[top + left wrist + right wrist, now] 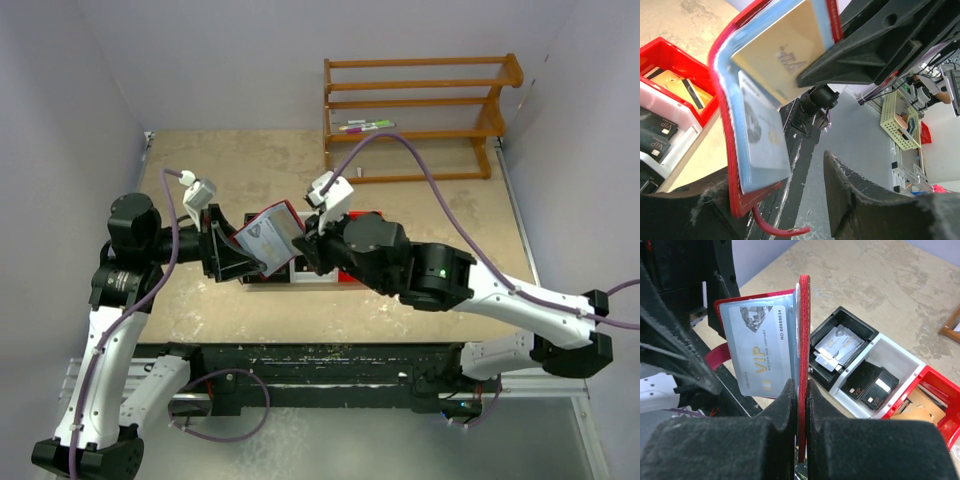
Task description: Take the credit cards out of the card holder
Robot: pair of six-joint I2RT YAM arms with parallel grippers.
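Card holder point(268, 240) is up in the air over the table, folded open between the two arms, with a grey VIP card point(760, 357) and a tan card point(775, 50) sitting in its blue-grey sleeves. Right gripper point(801, 390) is pinched tight on one red panel's edge. Left gripper point(232, 255) looks spread wide, with the holder's bottom corner just leaning on one finger point(690, 210).

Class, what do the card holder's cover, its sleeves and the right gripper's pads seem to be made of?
Cover: red leather-like or synthetic, finely grained matte edge. Sleeves: clear soft plastic, glossy, card visible through. Pads: black foam or rubber probably, matte, pitted.
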